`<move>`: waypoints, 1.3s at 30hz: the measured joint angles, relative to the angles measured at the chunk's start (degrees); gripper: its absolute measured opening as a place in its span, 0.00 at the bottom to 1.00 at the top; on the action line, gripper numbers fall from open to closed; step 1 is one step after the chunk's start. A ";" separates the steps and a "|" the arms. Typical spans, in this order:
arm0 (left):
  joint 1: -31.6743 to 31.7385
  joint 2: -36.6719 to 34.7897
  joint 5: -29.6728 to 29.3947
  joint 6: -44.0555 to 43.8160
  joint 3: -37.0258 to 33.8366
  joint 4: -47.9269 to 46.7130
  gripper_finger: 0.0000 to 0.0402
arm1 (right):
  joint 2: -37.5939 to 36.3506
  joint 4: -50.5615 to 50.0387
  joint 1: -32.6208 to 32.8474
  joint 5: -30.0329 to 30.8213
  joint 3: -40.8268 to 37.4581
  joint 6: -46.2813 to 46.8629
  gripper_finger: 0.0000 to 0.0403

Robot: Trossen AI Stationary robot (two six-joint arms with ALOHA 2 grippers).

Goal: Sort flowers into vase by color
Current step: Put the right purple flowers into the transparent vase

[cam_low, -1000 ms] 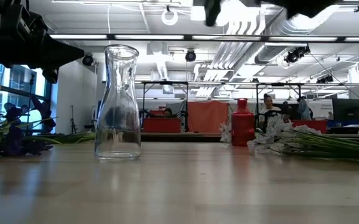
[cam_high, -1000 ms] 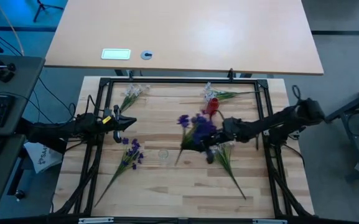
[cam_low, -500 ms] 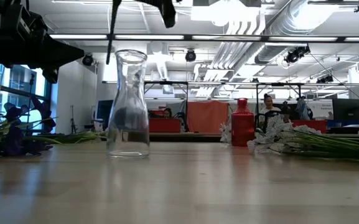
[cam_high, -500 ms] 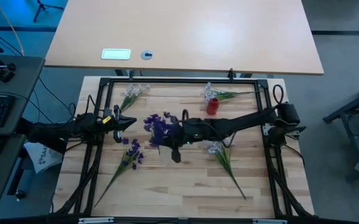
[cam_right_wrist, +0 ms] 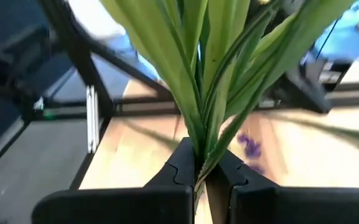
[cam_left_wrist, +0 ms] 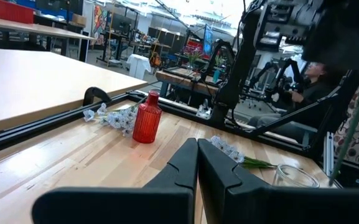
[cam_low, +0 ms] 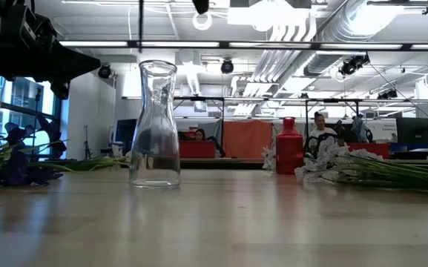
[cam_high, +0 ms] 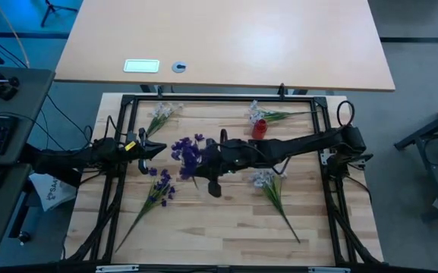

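Note:
My right gripper (cam_high: 209,161) reaches across the table's middle, shut on a sprig of purple flowers (cam_high: 188,150). In the low view its thin stem (cam_low: 140,30) hangs down just above a clear glass carafe (cam_low: 154,126). The red vase (cam_high: 259,129) stands upright farther right, near the far edge, also seen as the red vase (cam_low: 288,146). Another purple sprig (cam_high: 158,188) and white sprigs (cam_high: 162,114) (cam_high: 268,186) lie flat on the table. My left gripper (cam_high: 154,148) waits shut at the left, clear of everything. My right gripper (cam_right_wrist: 201,171) pinches the purple sprig between its two fingers, at the spot where the green leaves (cam_right_wrist: 198,134) gather into the stem. The leaves fan out beyond the fingertips. The sprig is lifted clear of the table, with its stem hanging below.
A black frame rail (cam_high: 219,98) borders the wooden table. A third white sprig (cam_high: 268,114) lies behind the red vase. The near half of the table (cam_high: 219,227) is mostly bare wood. People and desks show in the room beyond the far edge.
My right gripper has carried the purple sprig toward the table's left, from beside the red vase to above the glass carafe. The stem now hangs straight down at the carafe's mouth. The carafe has slid a little toward the right.

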 joint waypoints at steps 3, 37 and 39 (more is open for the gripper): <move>0.01 0.02 -0.01 0.00 0.00 -0.01 0.00 | -0.94 -2.12 0.02 -1.18 0.10 -0.05 0.00; 0.00 0.00 -0.01 0.00 0.00 0.00 0.00 | -11.81 30.66 -0.02 5.63 -27.99 -2.03 0.00; 0.02 0.00 0.01 0.01 0.00 -0.13 0.00 | -10.61 31.14 -0.02 5.56 -27.96 -1.05 0.02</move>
